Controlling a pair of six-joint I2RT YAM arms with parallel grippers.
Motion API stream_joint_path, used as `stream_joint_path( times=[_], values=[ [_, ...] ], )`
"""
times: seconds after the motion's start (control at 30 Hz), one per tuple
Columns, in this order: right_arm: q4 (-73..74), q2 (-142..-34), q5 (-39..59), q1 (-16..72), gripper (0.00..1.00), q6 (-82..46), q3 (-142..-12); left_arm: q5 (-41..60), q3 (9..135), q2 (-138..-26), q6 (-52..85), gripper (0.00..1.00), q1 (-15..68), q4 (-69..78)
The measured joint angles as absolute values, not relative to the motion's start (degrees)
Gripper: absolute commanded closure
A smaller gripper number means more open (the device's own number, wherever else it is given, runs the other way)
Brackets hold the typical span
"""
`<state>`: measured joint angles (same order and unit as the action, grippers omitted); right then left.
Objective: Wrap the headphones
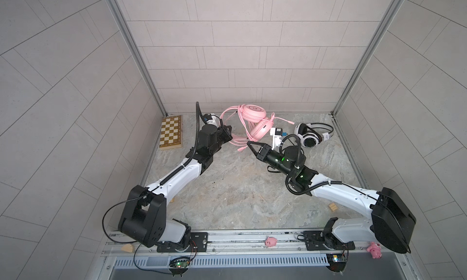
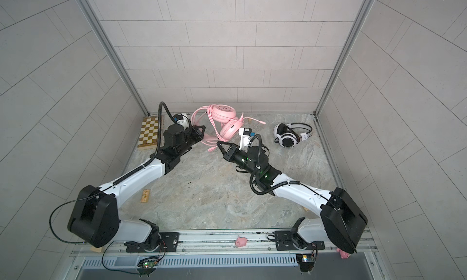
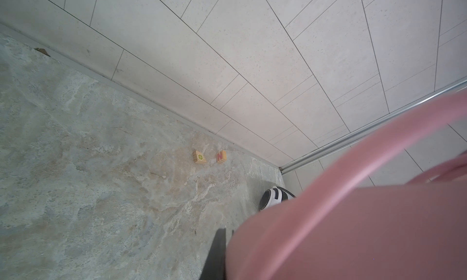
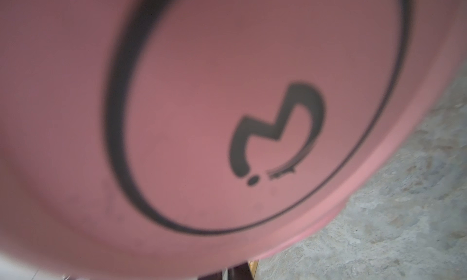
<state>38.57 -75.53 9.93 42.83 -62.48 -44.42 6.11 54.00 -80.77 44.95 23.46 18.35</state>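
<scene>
**Status: winding in progress, not complete.**

1. Pink headphones (image 1: 254, 112): located at upper centre in both top views, against the rear wall. They are held up above the tabletop (image 1: 227, 195).
2. Pink cable (image 1: 237, 139): several loops hang about the headband and ear cups. A further run trails below the cups toward frame centre, with the plug end hanging loose above the tabletop. Judged partly wound; the free tail remains to be taken up and secured.
3. Left hand (image 1: 227, 132): positioned just left of the trailing cable, jaws pressed together. Whether a strand is pinched cannot be determined.
4. Right hand (image 1: 250, 143): positioned just below the lower ear cup, tip beside the loose tail, jaws pressed together. A grip on the cable cannot be confirmed. The right wrist view is filled by a pink ear cup bearing a dark ring and logo.
5. White headphones (image 1: 309, 136): located right of centre, apart from both hands. The condition of their cable cannot be resolved; treat this pair as outstanding.
</scene>
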Motion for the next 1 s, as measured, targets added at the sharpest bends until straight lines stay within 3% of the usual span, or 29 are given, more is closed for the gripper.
stream_joint_path(
  times=[0.3, 1.0],
  values=[
    [40.29, -77.62, 1.23, 43.9, 0.98, -54.81, -44.4, 4.58, 54.46, -80.77, 44.95, 1.0, 24.05, 17.1],
    [66.22, -90.24, -7.53, 43.92, 0.99, -54.11, -43.9, 3.42, 56.99, -82.08, 45.69, 1.0, 24.01, 15.99]
  ],
)
